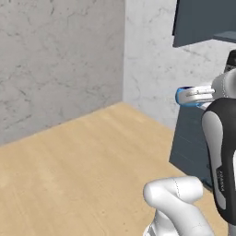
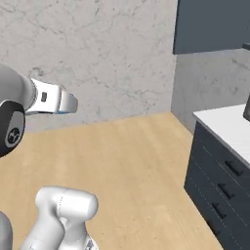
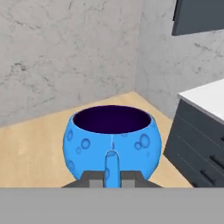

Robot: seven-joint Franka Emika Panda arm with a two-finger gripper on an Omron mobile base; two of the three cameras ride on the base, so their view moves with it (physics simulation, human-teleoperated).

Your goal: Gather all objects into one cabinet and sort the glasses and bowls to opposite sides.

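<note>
The end effector pinches the blue bowl upright in the air above the wooden floor, near the drawer unit.

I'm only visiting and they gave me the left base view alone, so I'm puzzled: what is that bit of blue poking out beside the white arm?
Observer: It's a small blue bowl; the hand view shows it whole, round, speckled, dark inside.
Operator: Is the robot holding it?
Observer: Yes, both fingers pinch it at its near side, and the bowl sits upright.
Operator: What's off to the right?
Observer: A dark drawer unit with a white top.
</note>
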